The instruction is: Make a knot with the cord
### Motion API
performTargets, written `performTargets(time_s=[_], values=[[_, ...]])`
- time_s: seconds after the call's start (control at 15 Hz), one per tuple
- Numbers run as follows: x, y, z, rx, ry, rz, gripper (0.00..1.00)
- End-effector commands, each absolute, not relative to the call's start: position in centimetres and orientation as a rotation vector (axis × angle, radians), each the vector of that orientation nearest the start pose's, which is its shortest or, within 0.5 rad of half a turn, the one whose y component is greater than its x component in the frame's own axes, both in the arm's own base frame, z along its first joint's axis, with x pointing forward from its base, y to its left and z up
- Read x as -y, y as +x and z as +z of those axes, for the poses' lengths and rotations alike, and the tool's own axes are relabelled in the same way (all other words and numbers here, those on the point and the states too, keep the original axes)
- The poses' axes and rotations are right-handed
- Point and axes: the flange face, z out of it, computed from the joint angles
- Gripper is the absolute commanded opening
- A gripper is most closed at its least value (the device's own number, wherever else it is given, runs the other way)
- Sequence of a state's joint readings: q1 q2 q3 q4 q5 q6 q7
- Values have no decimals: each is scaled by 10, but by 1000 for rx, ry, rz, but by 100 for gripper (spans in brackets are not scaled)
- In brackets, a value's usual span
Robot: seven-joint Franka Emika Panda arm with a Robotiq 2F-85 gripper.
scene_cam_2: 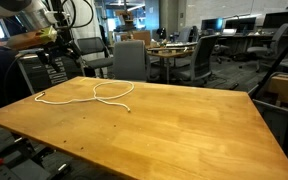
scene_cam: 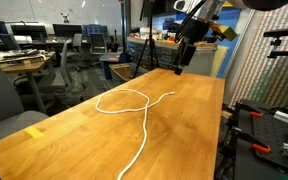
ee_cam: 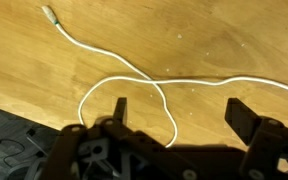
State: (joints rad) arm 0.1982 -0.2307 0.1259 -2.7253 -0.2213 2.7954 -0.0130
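The cord (scene_cam: 132, 96) is a thin white rope lying loose on the wooden table (scene_cam: 184, 130). It forms one flat loop whose strands cross, and a long tail runs toward the near edge. In an exterior view the cord (scene_cam_2: 96, 92) lies near the table's left side. My gripper (scene_cam: 180, 66) hangs above the table's far end, clear of the rope. In the wrist view my gripper (ee_cam: 179, 112) is open, with only bare wood and a strand of the cord (ee_cam: 134, 72) lying on the table below the gap. The rope's small light tip (ee_cam: 49, 14) lies at the upper left.
A yellow tape patch (scene_cam: 34, 130) is stuck near a table corner. Office chairs (scene_cam_2: 132, 58) and desks stand beyond the table. The table edge (ee_cam: 24, 112) cuts across the wrist view's lower left, with dark floor and gear below. Red-handled equipment (scene_cam: 252, 112) sits beside the table.
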Motion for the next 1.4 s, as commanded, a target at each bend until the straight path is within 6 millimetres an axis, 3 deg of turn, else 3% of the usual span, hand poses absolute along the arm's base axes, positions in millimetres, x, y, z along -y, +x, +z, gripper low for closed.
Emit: performTargets(time_s=[0.0,0.2,0.4,0.47,0.53,0.87,1.2,1.33], values=[[-131,385,318,924,-3093,-216,100],[-105,375,305,914,-3137,135,100],[-91,372,289,889,-3144,478,100],[-94,378,286,844,-3120,344,100],[-95,366,288,854,-3152,367,100],[-95,366,283,852,-3147,384,100],[-90,394,295,1184,-3242,2,100],[-86,405,318,1215,-3189,-194,100]])
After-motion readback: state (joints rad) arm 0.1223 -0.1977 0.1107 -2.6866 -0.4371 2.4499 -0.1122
